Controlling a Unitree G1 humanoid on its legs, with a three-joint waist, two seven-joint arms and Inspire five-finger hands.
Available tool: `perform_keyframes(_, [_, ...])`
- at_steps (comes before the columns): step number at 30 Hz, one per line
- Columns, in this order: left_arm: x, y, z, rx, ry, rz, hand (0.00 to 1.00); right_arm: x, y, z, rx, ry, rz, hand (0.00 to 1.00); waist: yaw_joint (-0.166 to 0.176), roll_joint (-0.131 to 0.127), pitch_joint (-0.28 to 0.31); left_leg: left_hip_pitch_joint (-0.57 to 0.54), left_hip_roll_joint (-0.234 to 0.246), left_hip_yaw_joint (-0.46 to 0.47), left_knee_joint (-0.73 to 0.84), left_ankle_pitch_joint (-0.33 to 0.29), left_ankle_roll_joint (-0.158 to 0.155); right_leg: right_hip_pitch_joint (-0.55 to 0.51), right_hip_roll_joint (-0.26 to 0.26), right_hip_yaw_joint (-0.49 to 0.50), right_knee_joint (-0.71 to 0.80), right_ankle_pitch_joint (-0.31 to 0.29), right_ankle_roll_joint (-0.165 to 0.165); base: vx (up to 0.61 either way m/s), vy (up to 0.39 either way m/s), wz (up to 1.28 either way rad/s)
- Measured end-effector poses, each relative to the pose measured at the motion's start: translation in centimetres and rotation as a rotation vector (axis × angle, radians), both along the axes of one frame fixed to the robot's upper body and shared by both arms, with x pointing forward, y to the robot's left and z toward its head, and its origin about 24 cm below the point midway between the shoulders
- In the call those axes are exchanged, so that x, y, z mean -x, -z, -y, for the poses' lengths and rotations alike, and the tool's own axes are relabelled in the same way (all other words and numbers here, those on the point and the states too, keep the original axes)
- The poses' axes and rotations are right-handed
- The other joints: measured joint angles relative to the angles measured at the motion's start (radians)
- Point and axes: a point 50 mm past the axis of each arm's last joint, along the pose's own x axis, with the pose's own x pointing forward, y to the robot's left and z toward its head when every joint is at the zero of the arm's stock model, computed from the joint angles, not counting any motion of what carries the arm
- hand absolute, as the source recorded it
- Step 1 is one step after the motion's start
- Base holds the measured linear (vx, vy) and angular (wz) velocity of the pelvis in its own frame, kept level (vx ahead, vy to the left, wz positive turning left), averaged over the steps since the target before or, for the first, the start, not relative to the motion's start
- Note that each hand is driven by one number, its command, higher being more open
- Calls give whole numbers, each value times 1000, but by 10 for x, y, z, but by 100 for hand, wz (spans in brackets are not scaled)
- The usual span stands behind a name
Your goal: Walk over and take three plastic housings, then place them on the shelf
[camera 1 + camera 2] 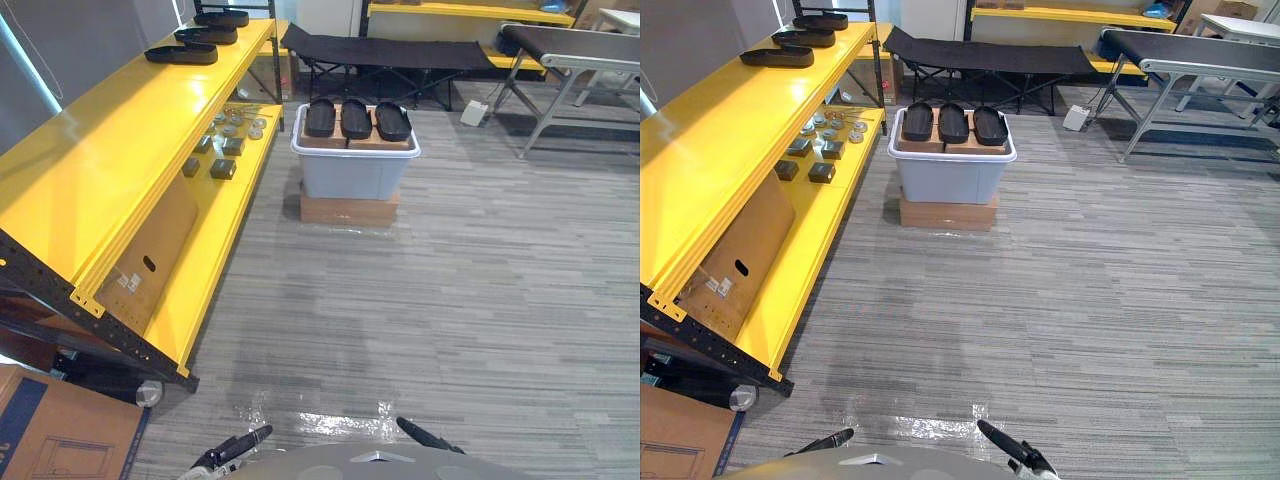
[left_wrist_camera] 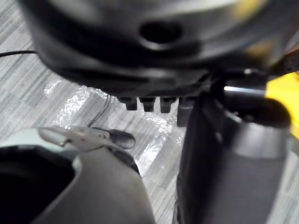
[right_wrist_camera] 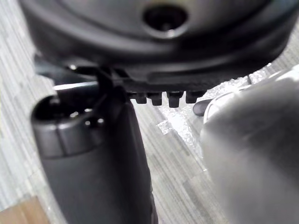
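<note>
Three black plastic housings (image 1: pixel 320 117) (image 1: pixel 356 118) (image 1: pixel 392 121) lie side by side on cardboard atop a grey bin (image 1: pixel 355 172), far ahead across the floor. Three more black housings (image 1: pixel 181 53) (image 1: pixel 207 35) (image 1: pixel 222 18) lie at the far end of the yellow shelf's top board (image 1: pixel 100 170), which runs along my left. My left hand (image 1: pixel 238 445) and right hand (image 1: pixel 425 436) hang low at the near edge, fingers relaxed and holding nothing. Both are well short of the bin.
The bin stands on a brown cardboard box (image 1: pixel 350 210). Small metal parts (image 1: pixel 225 140) and a cardboard sheet (image 1: pixel 150 260) sit on the lower shelf board. A black folding cot (image 1: pixel 390 52) and a conveyor table (image 1: pixel 580 50) stand behind. A cardboard box (image 1: pixel 50 430) is near left.
</note>
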Motion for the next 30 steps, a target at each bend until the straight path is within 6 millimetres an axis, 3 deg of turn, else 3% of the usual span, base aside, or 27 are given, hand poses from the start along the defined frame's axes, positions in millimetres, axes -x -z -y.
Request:
perform_keyframes(5, [-23,-4,2,2,111,81,100,-45,-10,-7,43,-125,141,100,-11,4,3,-3,1,-2,-1,4,-2,-7,1,-3,1,0,0,-76,6,2])
perform_keyframes(9, [-43,-9,9,24,171,170,100,-63,-16,-6,70,-182,197,100,-13,3,4,-26,-1,-4,-1,6,1,-30,0,-4,0,2,4,-50,27,2])
perform_keyframes(15, [-51,-10,17,44,202,188,100,-63,-17,-3,64,-149,201,100,-21,-9,18,-30,-2,-3,0,10,8,-29,0,-3,-1,5,5,30,15,-1])
perform_keyframes(20, [-48,-9,17,54,199,179,100,-62,-16,-2,69,-124,183,100,-39,1,26,-19,-2,-2,0,9,7,-16,0,-6,-3,6,5,6,2,0])
perform_keyframes(30, [-41,-6,14,57,118,159,100,-41,-9,2,35,-35,103,100,-42,5,26,-12,-1,-1,0,8,5,-10,-1,-7,-1,6,6,-44,13,0])
